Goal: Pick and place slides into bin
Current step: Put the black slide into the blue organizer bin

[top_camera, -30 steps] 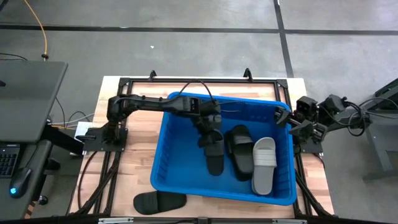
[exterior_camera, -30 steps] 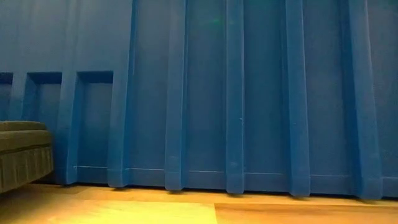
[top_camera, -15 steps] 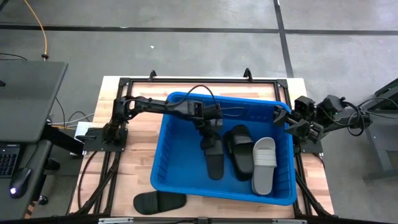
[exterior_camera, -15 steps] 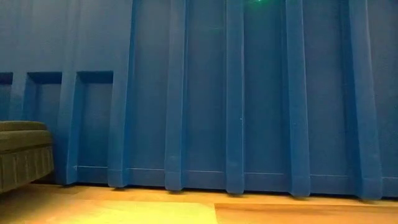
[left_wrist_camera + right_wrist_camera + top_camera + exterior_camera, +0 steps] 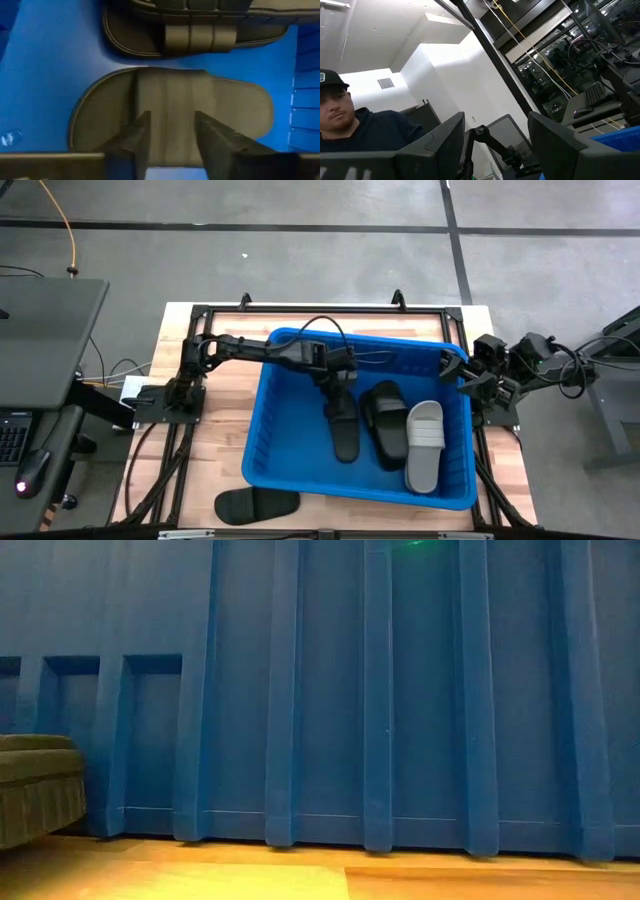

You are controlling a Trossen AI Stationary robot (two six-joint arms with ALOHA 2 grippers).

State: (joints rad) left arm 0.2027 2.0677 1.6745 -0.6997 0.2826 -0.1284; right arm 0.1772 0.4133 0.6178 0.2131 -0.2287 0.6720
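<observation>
The left gripper (image 5: 338, 402) is held parted over a black slide (image 5: 172, 112) lying in the bin (image 5: 290, 450), beside another black slide (image 5: 385, 423) and a grey one (image 5: 424, 445). A fourth (image 5: 256, 504) lies on the worktop (image 5: 220, 420). The right gripper (image 5: 472, 377) is kept open at the bin's rim.

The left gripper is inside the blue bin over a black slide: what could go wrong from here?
The left gripper has its fingers astride the black slide; rising now might drag it back up. One more black slide lies on the table outside the bin, close to the table's edge, and a clumsy grab could push it off.
</observation>
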